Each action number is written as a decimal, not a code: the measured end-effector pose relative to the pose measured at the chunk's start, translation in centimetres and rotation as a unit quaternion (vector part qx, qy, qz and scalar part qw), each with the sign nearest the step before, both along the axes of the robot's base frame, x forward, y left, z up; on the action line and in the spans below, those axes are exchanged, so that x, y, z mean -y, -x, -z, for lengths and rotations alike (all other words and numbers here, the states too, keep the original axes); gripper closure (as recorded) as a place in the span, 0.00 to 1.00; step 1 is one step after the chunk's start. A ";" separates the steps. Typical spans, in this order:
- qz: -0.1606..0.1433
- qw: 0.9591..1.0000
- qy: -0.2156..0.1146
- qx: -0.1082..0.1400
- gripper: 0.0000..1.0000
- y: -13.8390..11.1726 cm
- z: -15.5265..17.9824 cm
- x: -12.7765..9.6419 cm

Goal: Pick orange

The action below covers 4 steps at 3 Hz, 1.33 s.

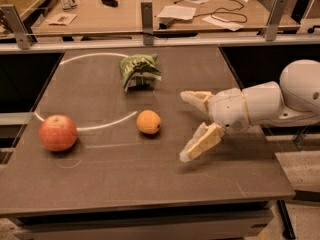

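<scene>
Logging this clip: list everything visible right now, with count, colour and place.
orange: 1, bright orange, table centre, between apple and pincer
apple: 1, red-orange, table's left side
crumpled bag: 1, green, behind the orange
table: 1, dark brown, foreground
papers: several, white, on the wooden desk behind
arm: 1, white, entering from the right
pincer: 1, cream fingers spread open, over the table right of the orange, apart from it
</scene>
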<state>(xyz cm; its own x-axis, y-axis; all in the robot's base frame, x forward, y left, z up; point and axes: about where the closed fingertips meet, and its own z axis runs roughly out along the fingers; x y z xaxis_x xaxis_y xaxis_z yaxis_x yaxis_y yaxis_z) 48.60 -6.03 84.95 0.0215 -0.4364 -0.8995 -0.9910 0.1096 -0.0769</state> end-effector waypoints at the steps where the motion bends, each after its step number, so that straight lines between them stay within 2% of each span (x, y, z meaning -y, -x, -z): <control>1: 0.008 1.000 -0.008 -0.005 0.00 -1.0 0.4 -1.0; 2: 0.008 1.000 -0.014 -0.012 0.00 -1.4 0.5 -2.2; 4: -0.013 0.999 -0.022 -0.025 0.00 -1.8 0.9 -4.8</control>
